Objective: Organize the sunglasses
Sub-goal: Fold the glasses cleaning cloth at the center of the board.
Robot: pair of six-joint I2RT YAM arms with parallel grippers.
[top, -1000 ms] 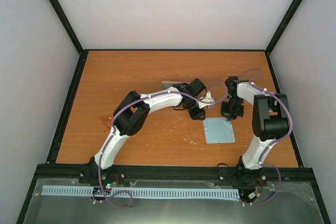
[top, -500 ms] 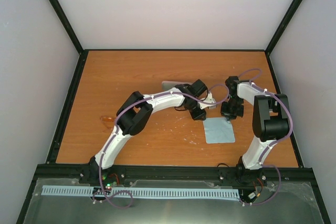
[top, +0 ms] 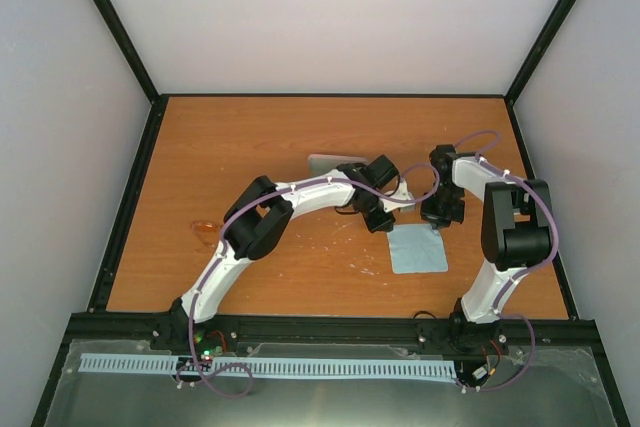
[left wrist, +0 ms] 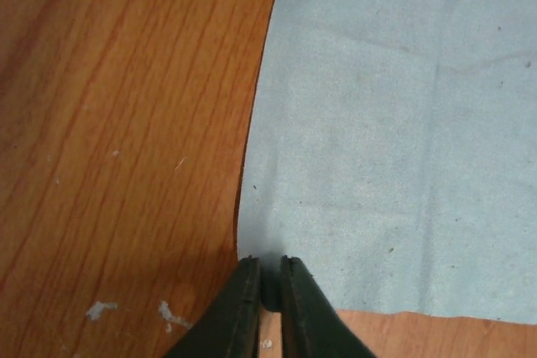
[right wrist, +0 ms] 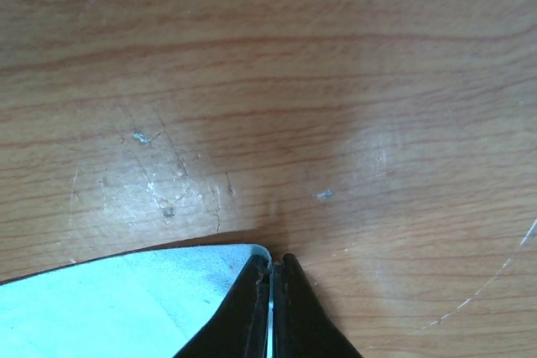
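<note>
The sunglasses, small with orange lenses, lie at the table's left edge, far from both grippers. A light blue cloth lies flat between the arms. My left gripper is at the cloth's far left corner. In the left wrist view its fingers are nearly together over that corner of the cloth. My right gripper is at the far right corner. In the right wrist view it is shut, with the cloth's thin edge between the pads.
A pale rounded case lies behind the left arm's forearm, partly hidden. The table's black frame runs along the left side. White scuffs mark the wood near the cloth.
The left arm has stretched a little to the right, bringing its gripper onto the cloth's corner. The right arm and the cloth have hardly moved.
</note>
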